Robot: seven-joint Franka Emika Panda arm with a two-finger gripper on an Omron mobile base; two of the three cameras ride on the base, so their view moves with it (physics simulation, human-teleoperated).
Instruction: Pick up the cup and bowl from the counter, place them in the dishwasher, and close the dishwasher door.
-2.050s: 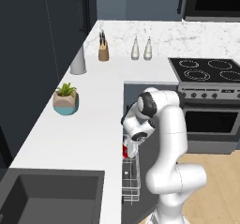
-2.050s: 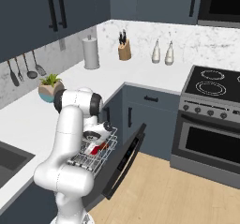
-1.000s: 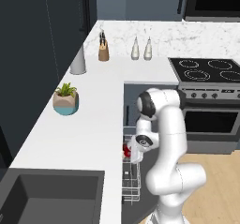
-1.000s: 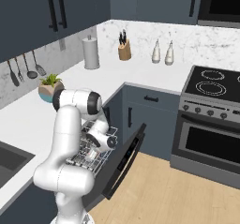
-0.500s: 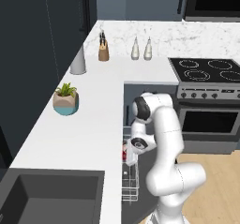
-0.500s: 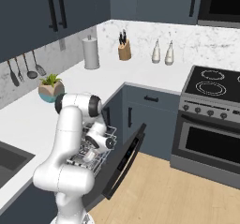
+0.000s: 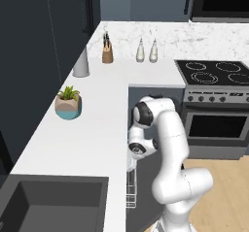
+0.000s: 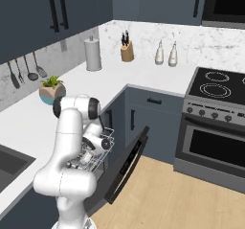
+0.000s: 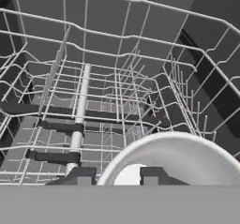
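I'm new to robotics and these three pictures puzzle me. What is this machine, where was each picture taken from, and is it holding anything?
It is a white robot arm in a simulated kitchen. Two pictures come from cameras behind it, one to its left and one to its right. The third looks along its gripper. On the counter stand a plant pot, a grey canister, a knife block and two bottles. The arm reaches down into the dishwasher's wire rack, beside the half-open dishwasher door. Right under the gripper sits a pale round rim, likely a cup or bowl. Whether it is gripped I cannot tell.
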